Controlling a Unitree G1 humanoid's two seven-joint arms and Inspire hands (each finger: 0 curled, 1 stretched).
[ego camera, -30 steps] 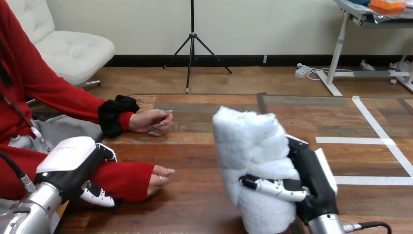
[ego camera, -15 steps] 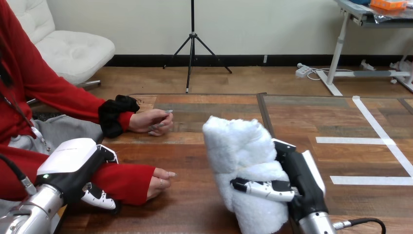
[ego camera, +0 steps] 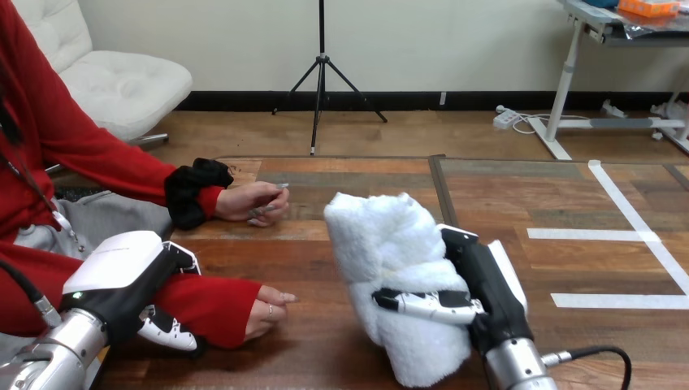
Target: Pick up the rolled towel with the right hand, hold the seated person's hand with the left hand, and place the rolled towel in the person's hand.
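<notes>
Wooden table [ego camera: 569,203] spans the foreground; near its front edge the right hand [ego camera: 487,284] grips a fluffy white rolled towel [ego camera: 390,244], while toward its left edge the left hand [ego camera: 122,272] curls round the person's red-sleeved wrist [ego camera: 219,301].

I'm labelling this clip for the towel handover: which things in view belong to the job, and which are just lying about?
Part of the job:
rolled towel, gripped by the right robot hand
left robot hand, curled round the person's forearm
person's near hand

Just there:
person's far hand
white tape on the table
</notes>
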